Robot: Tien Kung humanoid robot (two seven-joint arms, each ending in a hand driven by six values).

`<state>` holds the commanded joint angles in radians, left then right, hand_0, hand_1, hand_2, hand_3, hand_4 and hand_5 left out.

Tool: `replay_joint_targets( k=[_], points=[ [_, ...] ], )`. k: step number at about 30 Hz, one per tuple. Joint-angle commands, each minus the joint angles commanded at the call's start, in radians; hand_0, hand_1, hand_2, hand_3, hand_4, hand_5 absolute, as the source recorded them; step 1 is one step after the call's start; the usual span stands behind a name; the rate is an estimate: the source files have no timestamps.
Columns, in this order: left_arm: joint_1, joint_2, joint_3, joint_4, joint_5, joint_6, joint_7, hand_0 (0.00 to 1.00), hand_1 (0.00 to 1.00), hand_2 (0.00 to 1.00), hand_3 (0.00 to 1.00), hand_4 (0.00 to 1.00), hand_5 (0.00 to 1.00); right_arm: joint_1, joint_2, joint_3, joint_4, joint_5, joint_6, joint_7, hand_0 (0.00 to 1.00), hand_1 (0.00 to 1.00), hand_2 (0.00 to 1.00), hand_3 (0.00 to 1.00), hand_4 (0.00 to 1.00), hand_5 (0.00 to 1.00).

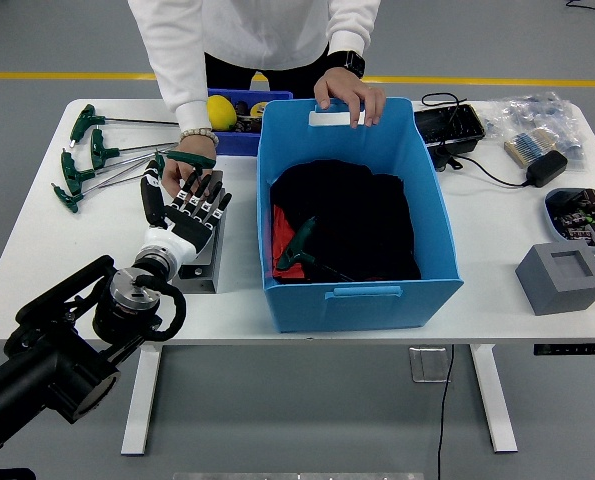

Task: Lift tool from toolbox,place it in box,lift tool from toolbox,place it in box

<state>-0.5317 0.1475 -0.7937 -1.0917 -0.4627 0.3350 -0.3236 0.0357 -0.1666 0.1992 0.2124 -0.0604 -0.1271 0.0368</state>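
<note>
Hovering over toolbox (199,262), left hand (189,212) fingers spread; person's hand (180,172) blocks tool (189,158).

The white table (57,255) carries a grey toolbox (203,268) directly under the left hand's fingers (205,204), with green T-handle wrenches (87,160) lying beyond and left of them. A large blue box (352,205) stands just right of the fingers. Well off to their right sit a grey block (563,277), a black charger (542,168) and bagged parts (537,122).
</note>
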Motion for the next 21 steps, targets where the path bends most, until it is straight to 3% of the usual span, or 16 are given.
replay_joint_targets(
  k=[21],
  points=[
    [-0.02, 0.002, 0.001, 0.03, -0.011, -0.003, 0.001, 0.648, 0.652, 0.767, 0.828, 0.823, 0.855, 0.005, -0.002, 0.001, 0.0, 0.001, 0.001, 0.0, 0.681, 0.653, 0.721, 0.563, 0.763, 0.698]
  ],
)
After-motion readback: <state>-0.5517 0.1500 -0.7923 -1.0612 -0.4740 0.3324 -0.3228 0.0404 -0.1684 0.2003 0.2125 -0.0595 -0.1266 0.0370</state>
